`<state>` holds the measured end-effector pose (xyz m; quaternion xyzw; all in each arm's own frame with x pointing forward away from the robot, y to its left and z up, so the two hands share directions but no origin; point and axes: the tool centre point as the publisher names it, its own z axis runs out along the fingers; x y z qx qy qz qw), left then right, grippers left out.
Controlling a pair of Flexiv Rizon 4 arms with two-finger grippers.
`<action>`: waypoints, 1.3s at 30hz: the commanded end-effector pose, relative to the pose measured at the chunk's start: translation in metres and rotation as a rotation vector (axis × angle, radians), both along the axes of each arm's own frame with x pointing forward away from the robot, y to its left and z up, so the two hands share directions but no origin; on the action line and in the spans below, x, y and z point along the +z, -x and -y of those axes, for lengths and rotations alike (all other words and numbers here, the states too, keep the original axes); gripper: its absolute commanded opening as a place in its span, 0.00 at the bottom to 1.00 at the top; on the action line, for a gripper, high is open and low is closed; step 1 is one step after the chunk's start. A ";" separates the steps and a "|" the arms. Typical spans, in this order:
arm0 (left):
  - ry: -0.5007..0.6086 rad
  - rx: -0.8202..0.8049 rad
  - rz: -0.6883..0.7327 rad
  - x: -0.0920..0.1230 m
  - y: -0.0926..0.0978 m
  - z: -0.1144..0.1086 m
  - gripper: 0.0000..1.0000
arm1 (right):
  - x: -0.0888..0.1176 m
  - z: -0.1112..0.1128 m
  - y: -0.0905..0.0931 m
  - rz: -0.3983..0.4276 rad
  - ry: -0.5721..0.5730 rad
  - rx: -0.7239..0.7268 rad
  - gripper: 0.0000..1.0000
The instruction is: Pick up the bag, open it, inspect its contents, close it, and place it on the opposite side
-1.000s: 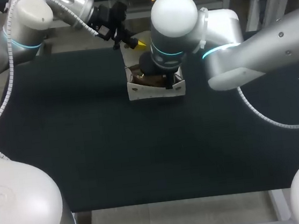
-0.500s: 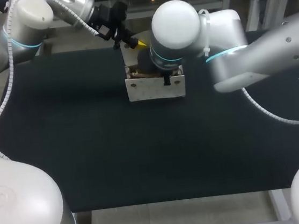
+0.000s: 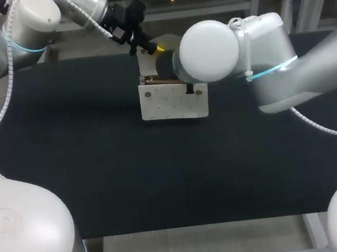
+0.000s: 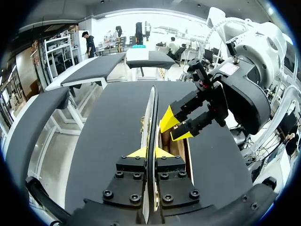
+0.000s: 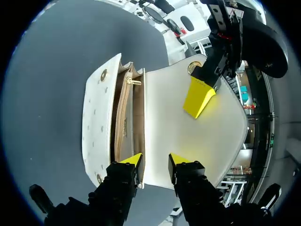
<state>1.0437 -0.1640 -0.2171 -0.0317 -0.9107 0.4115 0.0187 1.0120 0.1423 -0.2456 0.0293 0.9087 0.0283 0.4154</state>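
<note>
Starting on the left: your left gripper (image 4: 149,153) is pinched tight on the edge of the flap (image 5: 207,136), with the thin white leather sandwiched between both yellow tips and held up and back. The bag (image 3: 173,100) sits at the far middle of the table (image 3: 100,170) with its mouth open, and you can see down into the tan lining and a gold pull (image 5: 133,81) inside. On the right, your right gripper (image 5: 151,160) is spread a bit and isn't holding anything. One finger hangs over the open mouth and the other over the flap's inner face, so it straddles the back wall of the bag. Here's what I'd watch for. The two grippers are really close, so any sideways drift could knock them together. If the right finger goes deeper it could snag the lining or that pull and drag the whole bag, which might yank the flap out of the left pinch. The bag's light too, I'd guess, so pulling the flap too hard could tip it or lift it off the table.
</note>
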 end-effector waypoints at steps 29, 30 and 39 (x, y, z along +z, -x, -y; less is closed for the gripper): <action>-0.071 -0.060 0.089 -0.081 -0.028 -0.005 0.00 | -0.025 0.013 0.071 -0.040 -0.111 0.020 0.00; -0.071 -0.060 0.089 -0.081 -0.028 -0.005 0.00 | -0.025 0.013 0.071 -0.040 -0.111 0.020 0.00; -0.071 -0.060 0.089 -0.081 -0.028 -0.005 0.00 | -0.025 0.013 0.071 -0.040 -0.111 0.020 0.00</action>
